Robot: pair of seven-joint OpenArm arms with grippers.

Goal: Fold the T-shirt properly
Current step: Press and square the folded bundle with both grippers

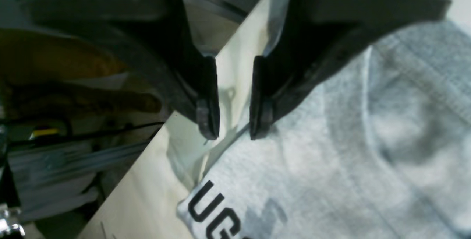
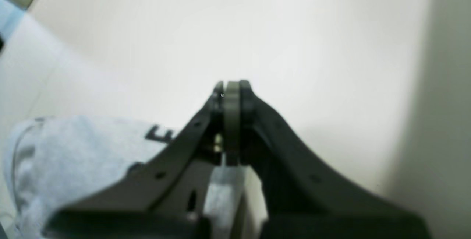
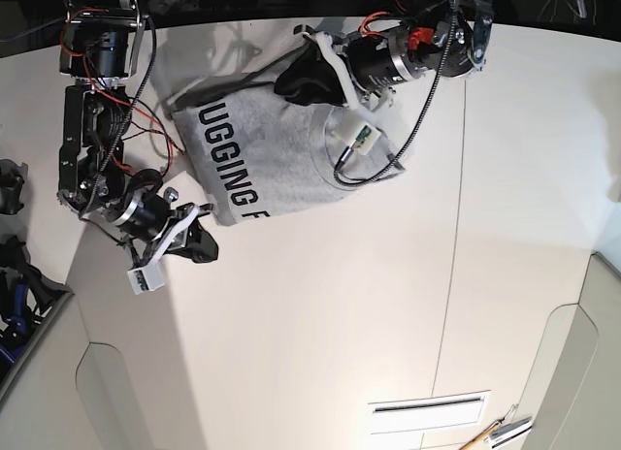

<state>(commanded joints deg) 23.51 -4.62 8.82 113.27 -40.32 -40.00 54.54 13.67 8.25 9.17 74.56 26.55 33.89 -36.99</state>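
Note:
The heather-grey T-shirt (image 3: pixel 277 154) lies folded on the white table (image 3: pixel 388 295), with the black lettering facing up along its left edge. My left gripper (image 1: pixel 232 130) is open, and its tips sit just at the shirt's edge (image 1: pixel 331 150) by the letters "UG". In the base view it (image 3: pixel 299 81) is at the shirt's far edge. My right gripper (image 2: pixel 232 86) is shut and empty, hovering over bare table just off the shirt (image 2: pixel 73 150). In the base view it (image 3: pixel 204 246) is close to the shirt's near left corner.
A white connector and black cable (image 3: pixel 354 140) from the left arm hang over the shirt. The table's edge (image 1: pixel 140 180) runs close beside the left gripper. Dark gear (image 3: pixel 15 275) sits off the table's left side. Small tools (image 3: pixel 500 433) lie at the front right.

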